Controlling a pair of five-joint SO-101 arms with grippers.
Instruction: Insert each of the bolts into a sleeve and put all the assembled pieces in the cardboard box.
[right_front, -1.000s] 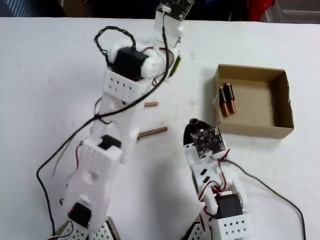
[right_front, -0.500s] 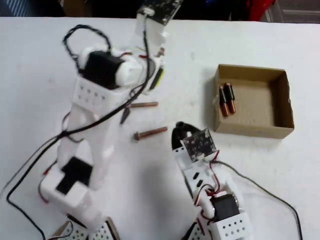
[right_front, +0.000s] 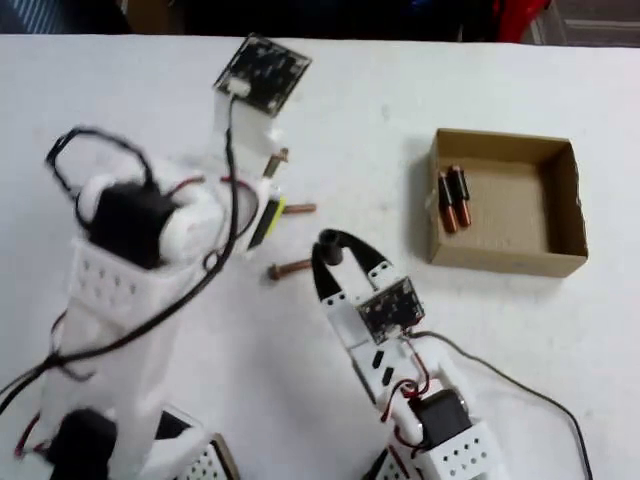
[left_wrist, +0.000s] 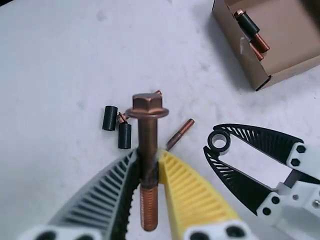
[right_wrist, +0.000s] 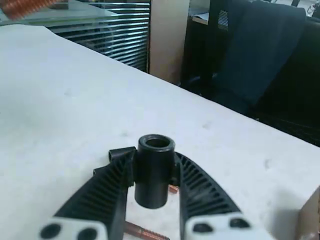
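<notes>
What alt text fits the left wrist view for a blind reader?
The left gripper clamps a copper bolt over a white table, above two loose black sleeves. A cardboard box holding assembled pieces sits farther off.

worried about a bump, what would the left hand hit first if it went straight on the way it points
Likely the table beside the loose black sleeves, bolt head first; depth is unclear.

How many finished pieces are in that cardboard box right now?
2 assembled pieces, one beside the other, near a side wall of the cardboard box. None seem hidden.
</notes>
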